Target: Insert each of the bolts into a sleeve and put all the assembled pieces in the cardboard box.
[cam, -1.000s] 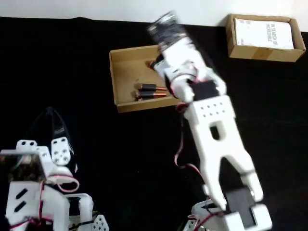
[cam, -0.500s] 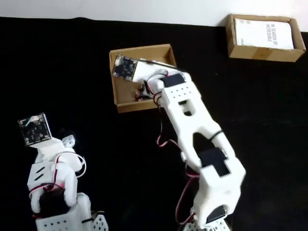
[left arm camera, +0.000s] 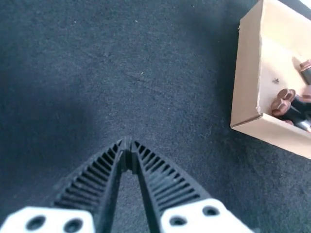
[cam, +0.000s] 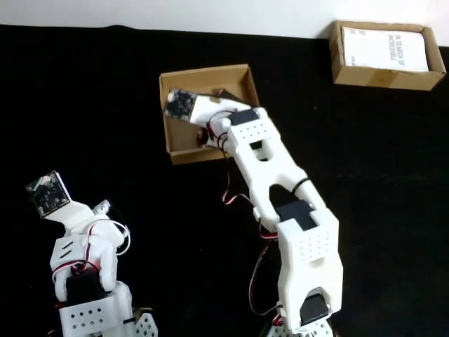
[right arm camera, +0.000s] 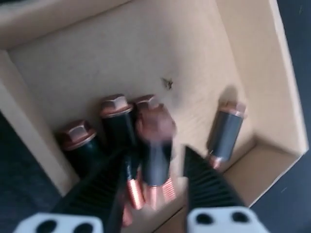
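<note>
Right gripper [right arm camera: 156,167] hangs inside the cardboard box [right arm camera: 257,73], jaws spread wider than the assembled piece [right arm camera: 155,145] between them. I judge nothing is clamped. That piece sits low over the box floor, where the task wants it. Other assembled pieces [right arm camera: 116,121] lie on the same floor, bunched toward one box corner, with one further piece [right arm camera: 226,128] apart by the opposite wall. My left gripper [left arm camera: 127,148] is pressed closed and empty above the black table [left arm camera: 97,73], just outside the box, presumably parked there to keep clear of the drop.
</note>
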Controlling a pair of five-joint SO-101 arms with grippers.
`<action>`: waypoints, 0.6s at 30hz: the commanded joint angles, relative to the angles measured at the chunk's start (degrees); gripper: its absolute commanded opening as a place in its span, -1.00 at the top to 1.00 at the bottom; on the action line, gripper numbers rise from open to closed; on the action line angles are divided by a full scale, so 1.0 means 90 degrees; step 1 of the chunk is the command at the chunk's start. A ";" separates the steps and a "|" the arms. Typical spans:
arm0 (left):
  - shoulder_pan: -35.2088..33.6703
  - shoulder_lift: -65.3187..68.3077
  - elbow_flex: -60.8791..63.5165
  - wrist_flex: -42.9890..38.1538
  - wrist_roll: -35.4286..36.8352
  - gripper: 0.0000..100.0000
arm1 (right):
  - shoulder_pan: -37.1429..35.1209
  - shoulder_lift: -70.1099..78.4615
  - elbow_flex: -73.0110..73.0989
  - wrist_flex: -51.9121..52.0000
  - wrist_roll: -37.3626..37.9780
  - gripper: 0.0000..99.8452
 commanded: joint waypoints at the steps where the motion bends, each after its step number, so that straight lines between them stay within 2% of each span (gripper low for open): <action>1: -0.0034 -0.0054 0.0112 -0.0020 -0.0225 0.98 | -0.0054 -0.0327 -0.0630 0.0816 -0.1016 0.65; 6: 0.0063 -0.0044 0.0112 0.0000 -0.0293 0.98 | -0.0063 -0.1138 -0.1128 0.2056 -0.2422 0.68; 12: 0.0063 -0.0034 0.0112 0.0000 -0.0293 0.98 | 0.0054 -0.2496 -0.1441 0.3179 -0.4093 0.99; 18: 0.0093 -0.0034 0.0112 0.0010 -0.0293 0.98 | 0.0181 -0.4186 -0.1411 0.3951 -0.5499 0.99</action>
